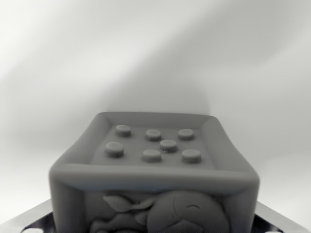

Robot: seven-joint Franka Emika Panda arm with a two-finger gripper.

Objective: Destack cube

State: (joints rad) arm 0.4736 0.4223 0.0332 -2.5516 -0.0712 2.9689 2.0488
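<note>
- Right now your wrist camera looks low across the cube (pixel 153 174), which fills the picture from centre to 6 o'clock.
- You can't tell the finger state; only dark metal edges (pixel 279 218) show at 5 and 7 o'clock.
- Seven round studs (pixel 151 155) sit in the cube's recessed top.

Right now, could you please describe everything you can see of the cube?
The cube looks grey, soft and rubbery, with rounded edges. Its top face is recessed within a raised rim and carries seven round studs. The near side shows a relief figure, cut off by the picture's bottom edge. It sits upright, centred low in the wrist view. What it rests on is hidden; no fingers visibly touch it.
</note>
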